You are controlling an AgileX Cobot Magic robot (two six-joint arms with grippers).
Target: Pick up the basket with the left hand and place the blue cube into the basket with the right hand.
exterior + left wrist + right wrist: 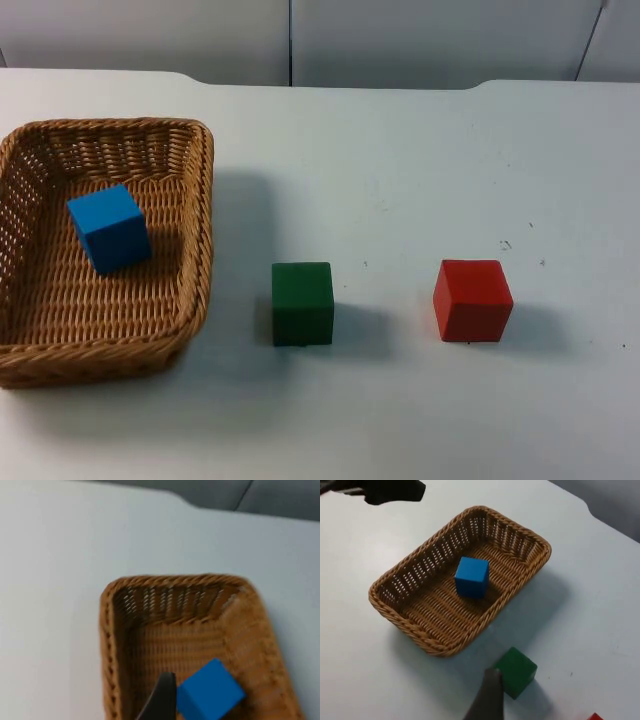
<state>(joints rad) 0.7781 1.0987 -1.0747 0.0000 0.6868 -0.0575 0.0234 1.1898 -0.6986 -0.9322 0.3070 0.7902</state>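
Observation:
A wicker basket (pixel 205 220) stands on the white table at the left, and the blue cube (pixel 110 228) lies inside it, near its middle. In the left wrist view my left gripper (pixel 162 700) hangs above the basket (pixel 175 580), close beside the blue cube (pixel 212 690) and holding nothing that I can see. In the right wrist view my right gripper (pixel 487 697) is raised over the table next to the green cube (pixel 516 671). Beyond it lie the basket (pixel 445 647) and the blue cube (pixel 471 576).
A green cube (pixel 302 302) sits just right of the basket and a red cube (pixel 472 299) farther right. The red cube's corner (pixel 594 716) also shows in the right wrist view. The grey partition wall (pixel 400 40) closes the table's far edge. Part of the left arm (pixel 385 490) hangs beyond the basket.

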